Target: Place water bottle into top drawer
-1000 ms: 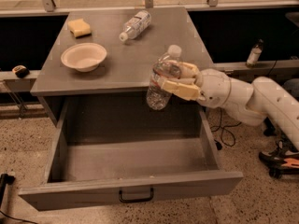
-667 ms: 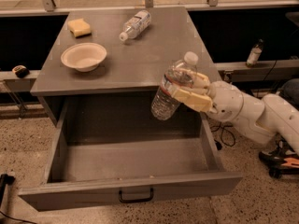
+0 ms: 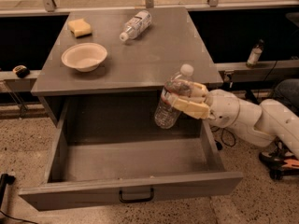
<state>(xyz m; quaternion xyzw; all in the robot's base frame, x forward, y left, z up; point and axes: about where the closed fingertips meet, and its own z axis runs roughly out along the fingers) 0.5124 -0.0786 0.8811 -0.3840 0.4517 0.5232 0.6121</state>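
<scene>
The water bottle (image 3: 169, 107) is clear and ribbed with a white cap, tilted with its cap up and to the right. My gripper (image 3: 183, 97) is shut on its middle, cream fingers (image 3: 190, 107) wrapped around it, hiding the label band. It hangs over the right rear part of the open top drawer (image 3: 135, 160), above its floor. The drawer is pulled out wide, with a black handle (image 3: 136, 196) on its front. My white arm (image 3: 252, 120) reaches in from the right.
On the grey cabinet top (image 3: 140, 55) lie another clear bottle with a pale label (image 3: 136, 25), a white bowl (image 3: 84, 56) and a yellow sponge (image 3: 80, 28). A small bottle (image 3: 254, 54) stands on a ledge at right. Cables and gear lie on the floor at right.
The gripper has carried the bottle from the cabinet top's right front edge down and forward over the open drawer. The bottle is still tilted, cap to the right.
</scene>
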